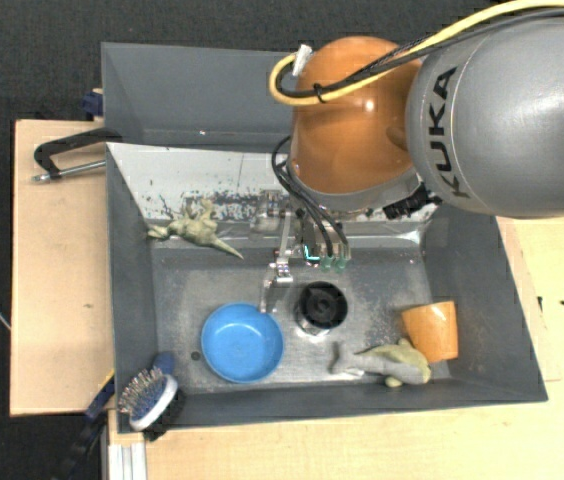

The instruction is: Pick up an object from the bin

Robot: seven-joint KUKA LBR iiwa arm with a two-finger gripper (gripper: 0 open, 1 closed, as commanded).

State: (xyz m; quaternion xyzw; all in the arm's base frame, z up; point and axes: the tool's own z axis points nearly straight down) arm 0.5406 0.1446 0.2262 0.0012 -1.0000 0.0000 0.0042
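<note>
Camera view: gripper (292, 280) low in the bin (134, 268).
Black round cup (320, 306) just beside it, blue bowl (242, 344) near; open or closed, I cannot tell.

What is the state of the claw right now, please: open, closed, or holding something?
Claw: cannot be told whether open or closed; it sits low in the bin's middle, close to the blue bowl and a black round object.
</note>
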